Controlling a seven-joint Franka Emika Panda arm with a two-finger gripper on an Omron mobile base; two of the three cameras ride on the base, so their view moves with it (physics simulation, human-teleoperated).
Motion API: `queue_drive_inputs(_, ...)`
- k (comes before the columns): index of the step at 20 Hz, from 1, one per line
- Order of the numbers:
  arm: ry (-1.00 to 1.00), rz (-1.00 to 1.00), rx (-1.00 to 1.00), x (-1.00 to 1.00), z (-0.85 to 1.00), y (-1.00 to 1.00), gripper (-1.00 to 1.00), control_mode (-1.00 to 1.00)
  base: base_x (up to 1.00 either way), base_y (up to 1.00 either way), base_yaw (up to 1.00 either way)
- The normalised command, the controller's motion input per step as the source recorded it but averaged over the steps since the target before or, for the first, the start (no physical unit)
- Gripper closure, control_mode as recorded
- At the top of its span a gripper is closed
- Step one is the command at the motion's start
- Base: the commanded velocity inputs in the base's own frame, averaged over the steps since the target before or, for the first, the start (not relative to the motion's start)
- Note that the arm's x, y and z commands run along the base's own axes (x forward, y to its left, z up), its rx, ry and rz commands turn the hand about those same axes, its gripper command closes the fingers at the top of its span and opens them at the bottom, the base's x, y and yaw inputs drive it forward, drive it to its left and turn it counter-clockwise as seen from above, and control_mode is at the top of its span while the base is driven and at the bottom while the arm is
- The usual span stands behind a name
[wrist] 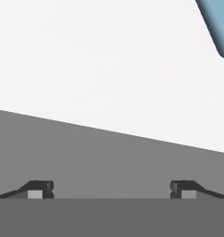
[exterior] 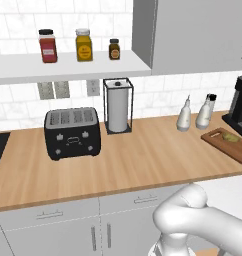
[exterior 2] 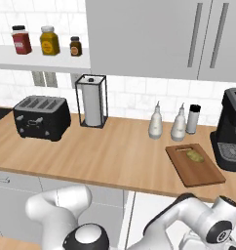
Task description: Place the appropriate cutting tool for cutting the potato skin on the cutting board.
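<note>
The reddish-brown cutting board lies on the counter at the right, in front of the coffee machine. The small yellowish potato rests on its far half. In the hand view a light blue handle, the cutting tool, pokes in at the top right corner over a plain white surface; its head is out of frame. My gripper is open, fingertips wide apart with nothing between them, and the handle lies well ahead and to the right of it. The arm is folded low below the counter's front edge.
A black toaster and a paper towel holder stand mid-counter. Two white bottles and a shaker sit behind the board, with a black coffee machine at the right. Spice jars line the shelf.
</note>
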Motion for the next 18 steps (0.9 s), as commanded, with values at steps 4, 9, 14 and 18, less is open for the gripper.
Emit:
queue_drive_inputs(4, 0.0, 0.0, 0.0, -0.41, 0.0, 0.0, -1.0, -1.0, 0.0, 0.0, 0.0)
queue_drive_inputs(9, 0.0, 0.0, 0.0, -0.18, 0.0, 0.0, -1.0, -1.0, 0.0, 0.0, 0.0)
queue_drive_inputs(14, -0.03, 0.03, -0.01, 0.25, 0.39, -0.03, -1.0, -1.0, 0.0, 0.0, 0.0)
queue_drive_inputs(18, -0.08, 0.04, -0.08, 0.24, 0.2, 0.0, -1.0, -1.0, 0.0, 0.0, 0.0)
